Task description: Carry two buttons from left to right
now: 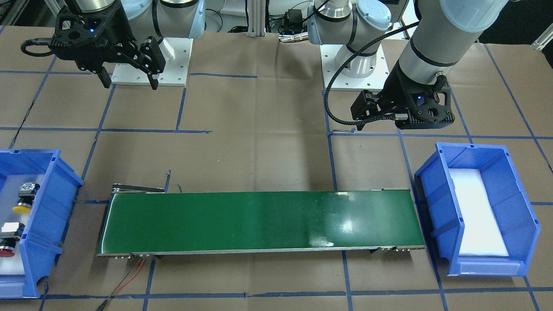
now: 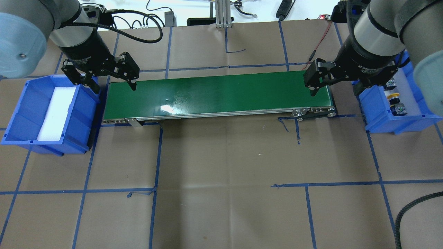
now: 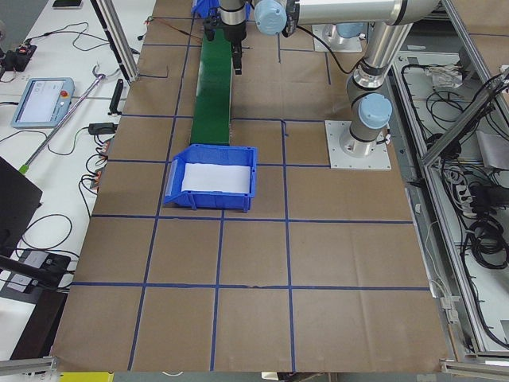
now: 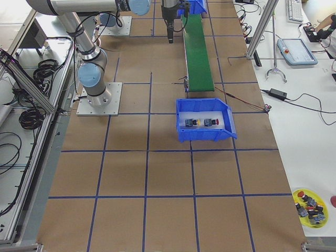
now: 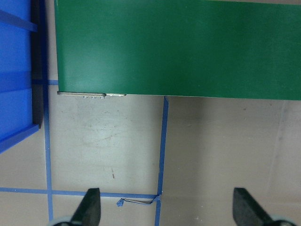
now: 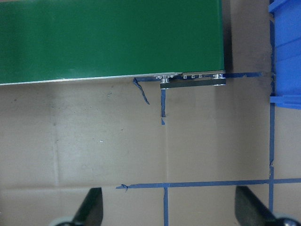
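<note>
Read the overhead view as a clock face, with 12 on the side far from the robot. The left gripper (image 2: 113,85) hangs at 10 o'clock above the desk (image 2: 225,155). Its wrist is upright and its fingers (image 2: 133,84) point straight down, spread wide with nothing between them. The right gripper (image 2: 335,90) hangs the same way at 2 o'clock, its fingers just as far apart and empty.

Each wrist view looks down past two widely spaced fingertips. The left one shows the left end of the green belt (image 2: 221,93) and a corner of the left bin (image 2: 20,114). The right one shows the belt's right end and the edge of the right bin (image 2: 380,119).

The front view shows what the overhead view hides. Both buttons lie on their sides on white foam in the right bin, at 3 o'clock. The yellow-capped button (image 1: 22,203) lies on the 6 o'clock side of the red-capped button (image 1: 7,242), near it but not touching. From overhead, the right arm covers the bin's far part and the red cap.

The left bin, at 9 o'clock, holds a white foam pad (image 2: 57,112). The belt runs from 9 to 3 between the bins. An orange wire (image 1: 129,276) trails from its right end. The right side view alone shows a yellow dish (image 4: 310,207) of spare buttons on a white side bench.
</note>
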